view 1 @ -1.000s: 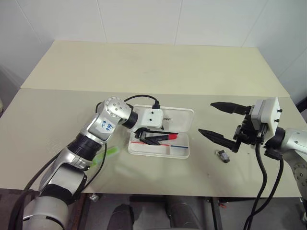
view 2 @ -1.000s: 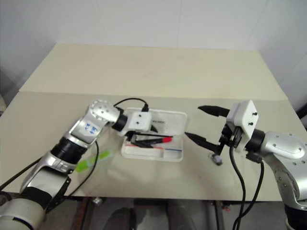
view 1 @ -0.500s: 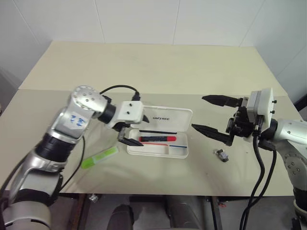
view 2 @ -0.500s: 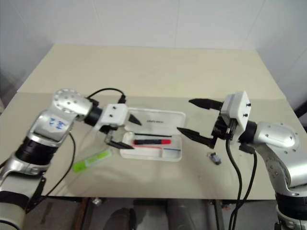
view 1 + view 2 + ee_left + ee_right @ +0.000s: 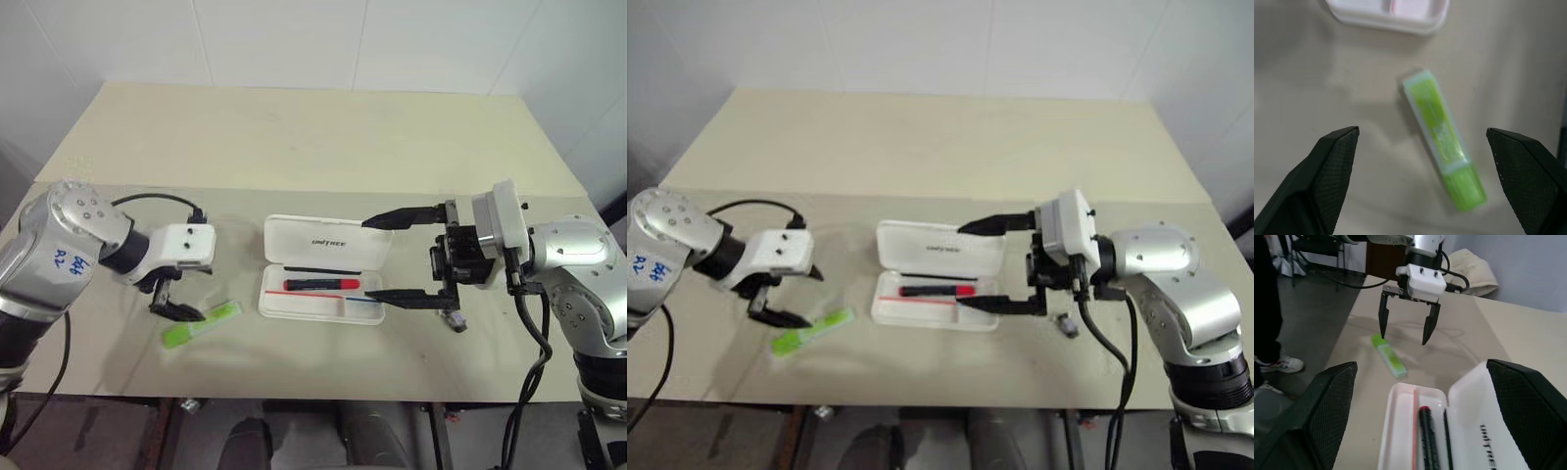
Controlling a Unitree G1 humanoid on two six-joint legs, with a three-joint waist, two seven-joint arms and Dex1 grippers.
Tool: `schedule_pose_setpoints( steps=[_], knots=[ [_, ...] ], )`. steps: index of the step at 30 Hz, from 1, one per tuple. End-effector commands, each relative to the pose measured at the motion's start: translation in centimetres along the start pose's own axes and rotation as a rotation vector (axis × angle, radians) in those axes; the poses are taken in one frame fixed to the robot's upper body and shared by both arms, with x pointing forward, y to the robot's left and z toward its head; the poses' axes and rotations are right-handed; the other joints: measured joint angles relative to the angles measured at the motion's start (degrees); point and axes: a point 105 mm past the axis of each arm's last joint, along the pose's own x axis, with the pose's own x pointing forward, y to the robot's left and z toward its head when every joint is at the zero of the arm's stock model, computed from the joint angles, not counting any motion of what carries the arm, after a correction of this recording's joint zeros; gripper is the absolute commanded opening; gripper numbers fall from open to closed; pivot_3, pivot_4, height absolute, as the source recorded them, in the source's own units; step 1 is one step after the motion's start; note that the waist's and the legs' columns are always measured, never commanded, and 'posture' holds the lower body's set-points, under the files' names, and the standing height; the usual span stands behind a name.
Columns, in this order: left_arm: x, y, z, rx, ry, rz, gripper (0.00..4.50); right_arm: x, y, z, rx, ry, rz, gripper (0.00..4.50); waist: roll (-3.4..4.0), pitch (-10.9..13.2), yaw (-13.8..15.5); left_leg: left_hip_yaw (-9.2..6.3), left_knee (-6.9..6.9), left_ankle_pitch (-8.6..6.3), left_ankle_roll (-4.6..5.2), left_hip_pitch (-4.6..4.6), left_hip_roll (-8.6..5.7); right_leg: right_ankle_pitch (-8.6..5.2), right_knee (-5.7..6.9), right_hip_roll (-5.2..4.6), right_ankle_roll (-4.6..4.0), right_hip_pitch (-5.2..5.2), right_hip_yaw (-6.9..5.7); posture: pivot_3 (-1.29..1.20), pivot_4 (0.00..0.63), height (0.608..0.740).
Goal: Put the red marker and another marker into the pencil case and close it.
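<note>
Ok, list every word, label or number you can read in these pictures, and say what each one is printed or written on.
"UNITREE": black lettering on the lid of the open white hard plastic pencil case.
Blue handwritten marks on a white sticker on the silver left arm: too unclear to read.
Print on the chunky lime-green highlighter: too blurred to read.
The dark slim marker with a red end, lying in the case: no readable text.

**Camera placement**

Both head views look forward and down over the table [image 5: 294, 137] to its far edge. The left wrist view hangs close above the green highlighter [image 5: 1442, 137]. The right wrist view looks level across the open pencil case [image 5: 1484, 431], sharing both.
</note>
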Motion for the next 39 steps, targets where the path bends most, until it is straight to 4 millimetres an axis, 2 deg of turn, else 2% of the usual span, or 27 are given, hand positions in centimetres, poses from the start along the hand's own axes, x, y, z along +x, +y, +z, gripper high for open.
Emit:
schedule_pose_setpoints(
  steps=[1, 11, 15, 18, 21, 25, 27, 34, 39],
  knots=[
    [-0.5, -0.4, -0.7, -0.036, 0.048, 0.050, 4.48, 0.0, 0.0, 0.6, -0.035, -0.023, 0.003, 4.50, 0.00, 0.0, -0.2, -0.01, 0.00, 0.00, 0.00, 0.00, 0.00, -0.01, 0.02, 0.00, -0.01, -0.01, -0.01, 0.00, 0.150, 0.740],
    [2.0, -2.2, -2.1, -0.119, 0.109, 0.065, 4.48, -0.2, 0.0, 0.6, -0.034, -0.029, -0.046, 4.50, -0.01, 0.0, -0.6, 0.00, 0.01, 0.00, 0.00, 0.05, 0.01, -0.05, 0.07, 0.00, -0.09, -0.01, -0.01, 0.00, 0.150, 0.740],
    [2.4, -1.8, -3.0, -0.121, 0.149, 0.111, 4.48, -0.3, 0.0, 0.5, -0.033, -0.029, -0.062, 4.50, -0.03, 0.0, -0.5, -0.01, 0.01, 0.00, 0.00, 0.06, 0.01, -0.05, 0.07, 0.00, -0.10, -0.01, -0.02, 0.00, 0.150, 0.740],
    [2.6, -1.1, -3.6, -0.127, 0.168, 0.155, 3.87, -0.5, -0.1, 0.5, -0.037, -0.029, -0.081, 4.50, -0.02, 0.0, -0.5, 0.00, 0.02, 0.00, 0.00, 0.06, 0.01, -0.05, 0.06, 0.00, -0.10, 0.00, -0.01, 0.00, 0.150, 0.740],
    [3.1, -0.5, -4.2, -0.126, 0.179, 0.191, 2.86, -0.5, -0.3, 0.6, -0.041, -0.034, -0.094, 4.50, 0.00, 0.0, -0.5, 0.02, 0.02, 0.00, 0.00, 0.07, 0.00, -0.05, 0.06, 0.00, -0.10, 0.00, 0.00, 0.00, 0.150, 0.740],
    [3.5, -0.6, -4.4, -0.127, 0.171, 0.169, 1.53, -0.5, -0.3, 0.6, -0.042, -0.032, -0.104, 4.50, 0.04, 0.0, -0.2, 0.00, 0.01, 0.06, 0.10, 0.14, 0.00, -0.16, 0.08, 0.00, -0.32, 0.04, -0.01, 0.00, 0.150, 0.740],
    [3.7, -0.6, -4.2, -0.128, 0.152, 0.164, 1.07, -0.6, -0.4, 0.6, -0.043, -0.031, -0.110, 4.50, 0.04, 0.0, -0.2, 0.00, 0.05, 0.14, 0.17, 0.18, -0.01, -0.09, 0.07, 0.00, -0.39, 0.08, -0.01, 0.00, 0.150, 0.740],
    [3.5, -0.4, -3.3, -0.095, 0.103, 0.168, 1.07, -0.7, -0.5, 0.6, -0.037, -0.027, -0.116, 4.50, 0.05, 0.0, -0.4, -0.07, 0.06, 0.38, 0.37, 0.29, -0.09, 0.43, -0.39, 0.00, -0.59, 0.27, 0.03, 0.00, 0.150, 0.740],
    [1.9, 0.7, -3.0, -0.055, 0.085, 0.199, 1.07, -0.7, -0.7, 0.4, -0.030, -0.025, -0.121, 4.50, 0.04, 0.0, -0.3, -0.07, 0.04, 0.38, 0.36, 0.17, -0.09, 0.45, -0.63, -0.04, -0.61, 0.32, 0.00, 0.00, 0.150, 0.740]
  ],
)
